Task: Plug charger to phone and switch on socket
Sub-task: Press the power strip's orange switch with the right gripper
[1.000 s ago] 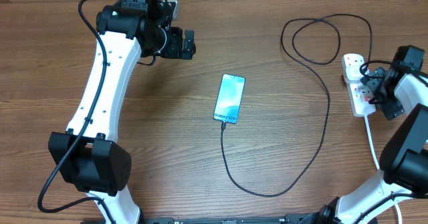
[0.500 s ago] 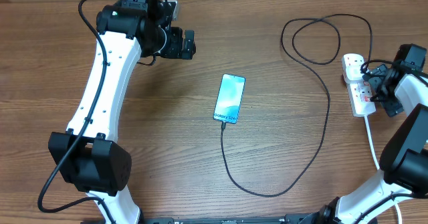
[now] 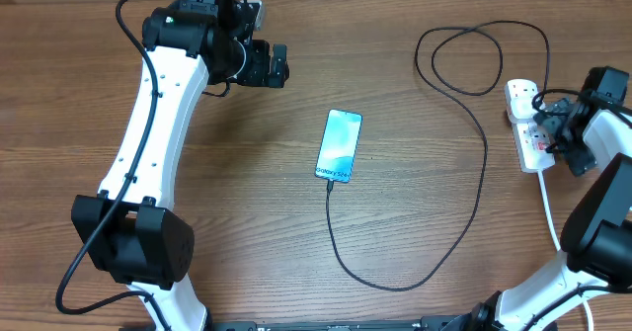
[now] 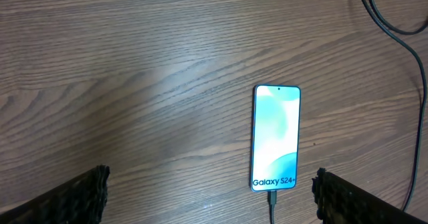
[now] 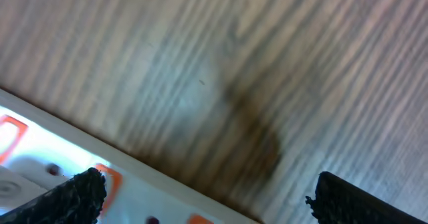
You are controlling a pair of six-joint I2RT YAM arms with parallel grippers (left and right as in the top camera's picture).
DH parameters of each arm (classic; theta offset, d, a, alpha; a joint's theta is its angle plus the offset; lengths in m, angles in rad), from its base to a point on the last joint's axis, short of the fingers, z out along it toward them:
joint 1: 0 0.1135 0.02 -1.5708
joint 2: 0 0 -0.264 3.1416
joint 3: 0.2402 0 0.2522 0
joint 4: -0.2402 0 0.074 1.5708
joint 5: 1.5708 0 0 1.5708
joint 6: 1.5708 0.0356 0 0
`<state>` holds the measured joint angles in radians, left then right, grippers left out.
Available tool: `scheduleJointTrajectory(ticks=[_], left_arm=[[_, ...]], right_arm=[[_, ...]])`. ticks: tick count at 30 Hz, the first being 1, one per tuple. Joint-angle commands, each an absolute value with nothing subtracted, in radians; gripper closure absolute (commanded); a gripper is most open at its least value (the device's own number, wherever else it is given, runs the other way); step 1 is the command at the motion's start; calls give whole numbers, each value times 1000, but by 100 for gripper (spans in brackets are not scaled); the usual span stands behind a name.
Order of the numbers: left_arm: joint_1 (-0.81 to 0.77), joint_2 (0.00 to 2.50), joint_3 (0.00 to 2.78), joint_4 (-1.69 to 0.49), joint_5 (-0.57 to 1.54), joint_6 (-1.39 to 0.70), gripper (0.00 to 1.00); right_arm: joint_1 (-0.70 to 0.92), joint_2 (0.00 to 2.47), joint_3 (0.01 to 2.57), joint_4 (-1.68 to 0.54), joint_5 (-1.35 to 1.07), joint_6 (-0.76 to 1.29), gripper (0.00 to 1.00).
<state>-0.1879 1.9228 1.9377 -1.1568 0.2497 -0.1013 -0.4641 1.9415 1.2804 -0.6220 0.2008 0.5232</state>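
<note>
On brown wood-grain table (image 3: 247, 232): open wood betw. left hand (image 3: 280, 64) and slim blue-screen phone (image 3: 340, 146), and all along phone's left side, nothing in the way there. Thin black charger cable (image 3: 484, 163) leaves phone's near end, bows toward the front edge, climbs the right side & loops at the far right. It fences the wood betw. phone and white oblong power strip w/ red switches (image 3: 525, 124). Right hand (image 3: 546, 125) is right at that strip, crowding it. Thick white cord (image 3: 549, 207) trails frontward beside right arm (image 3: 602, 212), narrowing the approach from that side.
</note>
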Motion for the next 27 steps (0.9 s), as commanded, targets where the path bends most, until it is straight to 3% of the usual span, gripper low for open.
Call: scheduleJointTrajectory(ticks=[1, 27], left_arm=[[-189, 1909, 1949, -1158, 247, -93, 1], [-189, 1909, 1949, -1158, 247, -93, 0]], right_arm=[[-467, 1949, 1275, -638, 209, 519, 0], [-473, 1949, 1272, -616, 133, 519, 0]])
